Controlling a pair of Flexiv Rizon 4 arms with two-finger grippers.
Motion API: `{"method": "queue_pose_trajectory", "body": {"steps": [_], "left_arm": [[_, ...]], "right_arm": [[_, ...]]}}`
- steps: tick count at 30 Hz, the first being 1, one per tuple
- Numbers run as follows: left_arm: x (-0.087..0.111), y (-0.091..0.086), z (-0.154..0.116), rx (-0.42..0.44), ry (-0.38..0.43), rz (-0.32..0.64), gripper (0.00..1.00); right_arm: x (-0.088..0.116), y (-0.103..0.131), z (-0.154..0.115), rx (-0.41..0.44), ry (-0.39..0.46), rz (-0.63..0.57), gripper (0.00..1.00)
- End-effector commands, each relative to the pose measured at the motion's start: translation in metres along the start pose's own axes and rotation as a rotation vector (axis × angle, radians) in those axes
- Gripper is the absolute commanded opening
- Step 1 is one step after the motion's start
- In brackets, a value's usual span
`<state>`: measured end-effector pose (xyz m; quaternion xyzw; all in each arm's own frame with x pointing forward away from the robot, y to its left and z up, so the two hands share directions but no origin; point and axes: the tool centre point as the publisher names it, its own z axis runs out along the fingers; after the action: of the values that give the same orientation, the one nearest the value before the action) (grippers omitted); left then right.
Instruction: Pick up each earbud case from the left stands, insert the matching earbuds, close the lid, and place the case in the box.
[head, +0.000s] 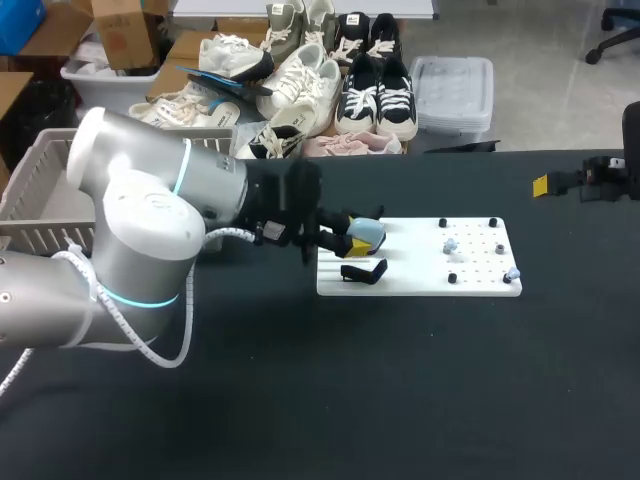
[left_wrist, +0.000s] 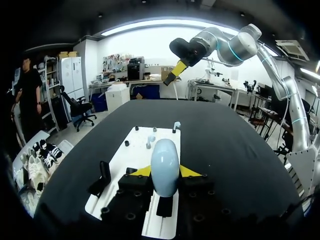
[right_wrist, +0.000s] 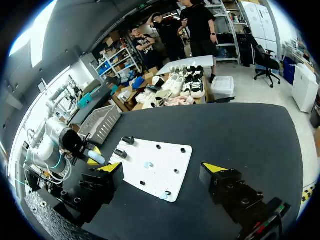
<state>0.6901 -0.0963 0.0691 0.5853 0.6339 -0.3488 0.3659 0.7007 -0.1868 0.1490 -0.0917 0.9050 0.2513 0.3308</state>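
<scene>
1. Head view: the left arm comes in from the left, and its left hand (head: 345, 240) is over the left end of the white board (head: 420, 272), closed on the pale blue earbud case (head: 369, 233).
2. Left wrist view: both yellow fingertips (left_wrist: 142, 171) press the case from opposite sides. Whether it has cleared its mount cannot be told.
3. A black stand (head: 365, 271) sits on the board just beside the held case. Small pale earbuds (head: 450, 244) lie on the board's right half.
4. Right wrist view: the right hand (right_wrist: 162, 169) has its fingers spread wide and holds nothing. In the head view it sits at the surface's far right, well apart from the board.
5. A slatted basket (head: 40, 190) stands at the surface's left edge.
</scene>
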Motion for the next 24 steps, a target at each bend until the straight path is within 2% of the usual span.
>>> {"method": "queue_pose_trajectory", "body": {"steps": [1, 8, 16, 24], "left_arm": [[-0.006, 0.002, 0.0, 0.002, -0.018, 0.011, 0.0], [-0.021, 0.003, 0.005, -0.002, -0.024, 0.032, 0.0], [-0.039, 0.014, 0.017, -0.012, -0.034, 0.017, 0.0], [-0.055, 0.016, 0.025, -0.01, -0.048, 0.024, 0.0]], "right_arm": [[-0.001, 0.0, 0.0, -0.006, 0.007, -0.01, 1.0], [-0.004, 0.009, 0.005, -0.032, 0.027, -0.044, 1.0], [-0.002, 0.024, 0.016, -0.069, 0.05, -0.079, 1.0], [0.004, 0.049, 0.031, -0.114, 0.085, -0.143, 1.0]]}}
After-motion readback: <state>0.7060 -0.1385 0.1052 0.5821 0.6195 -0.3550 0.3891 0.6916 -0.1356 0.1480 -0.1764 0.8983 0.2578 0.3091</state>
